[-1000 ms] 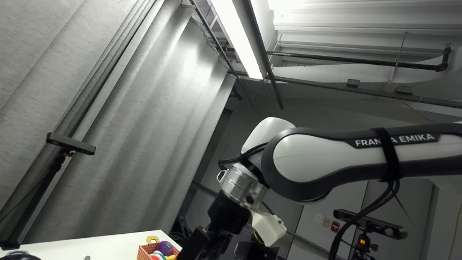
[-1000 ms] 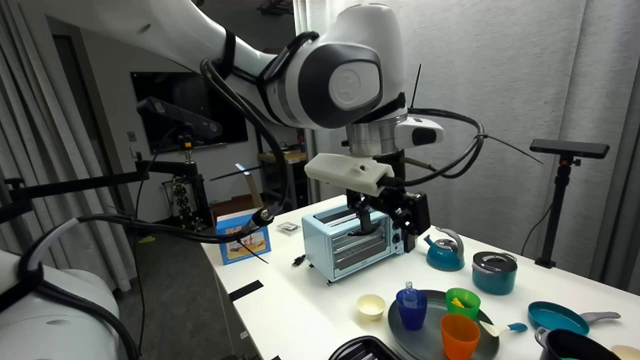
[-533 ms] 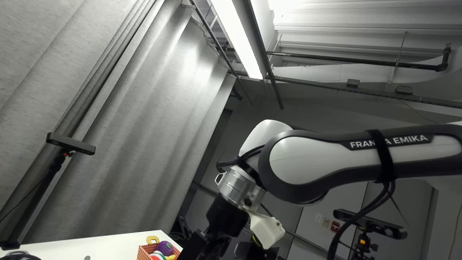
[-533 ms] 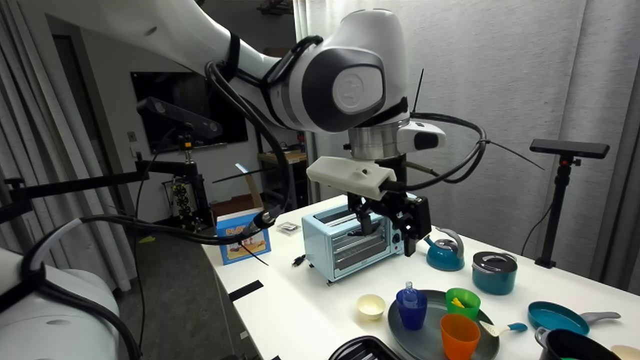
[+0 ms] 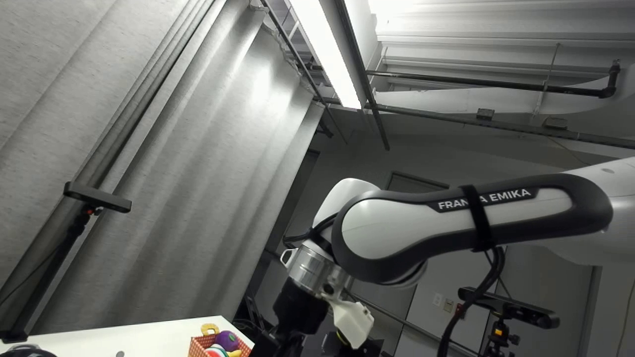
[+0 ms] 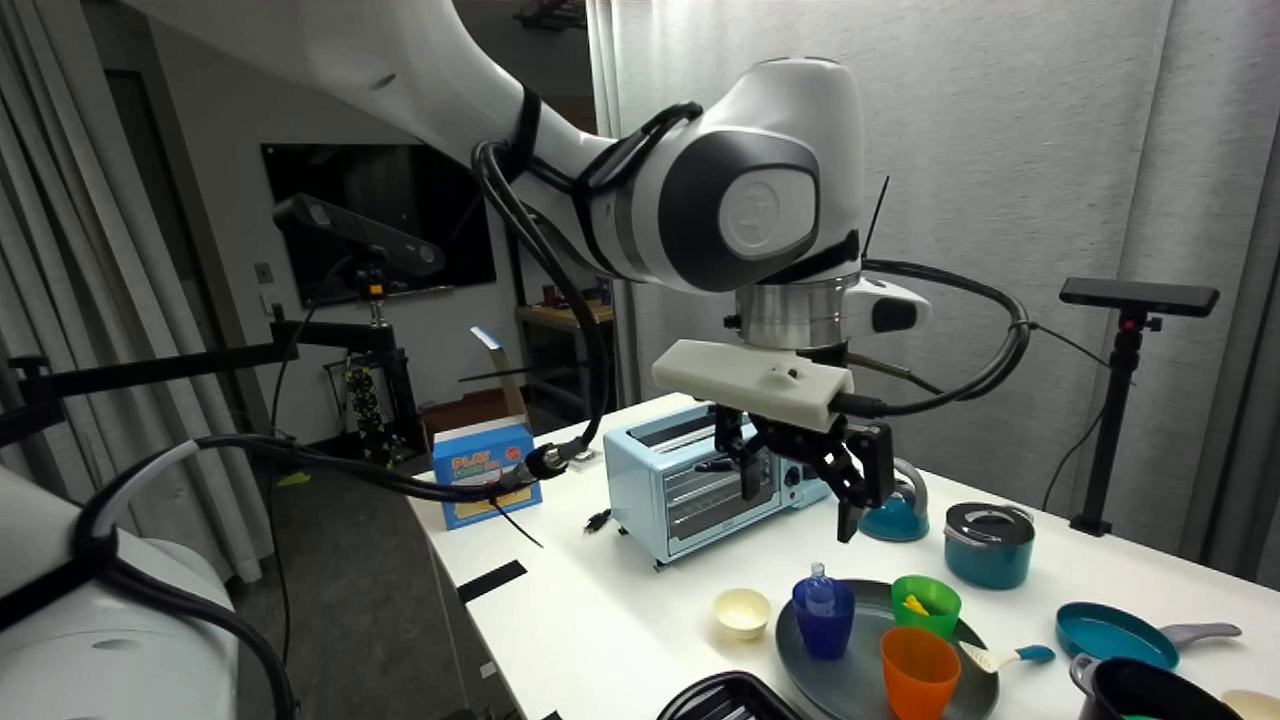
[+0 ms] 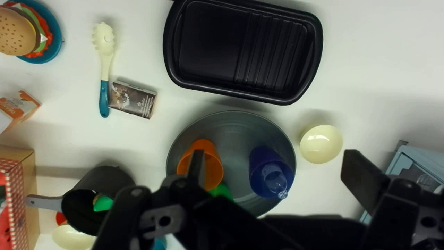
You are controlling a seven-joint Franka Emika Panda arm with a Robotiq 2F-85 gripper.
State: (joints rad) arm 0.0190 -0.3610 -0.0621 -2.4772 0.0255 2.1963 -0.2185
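My gripper [image 7: 277, 170] is open and empty, pointing down above the table. In an exterior view the gripper [image 6: 800, 505] hangs in front of the light-blue toaster oven [image 6: 640, 490]. Below it a dark grey plate [image 7: 232, 128] bears a blue cup [image 7: 258, 156], an orange cup [image 7: 213, 170] and a green cup [image 6: 940, 618]. A clear bottle [image 7: 274, 177] stands in the blue cup. A cream bowl [image 7: 321, 144] sits beside the plate. In the wrist view one finger covers part of the orange cup, and most of the green cup is hidden. The gripper touches nothing.
A black tray [image 7: 215, 41] lies beside the plate. A teal kettle [image 6: 890, 522], a lidded pot [image 6: 990, 560] and a teal pan [image 6: 1110, 635] stand along the table. A brown carton [image 7: 131, 99], a toy burger [image 7: 17, 31] and a checked basket [image 5: 199, 347] are also there.
The arm has moved lower; the open gripper shifts right and down in an exterior view, across the toaster oven's front and overlapping the kettle. The table objects have not moved.
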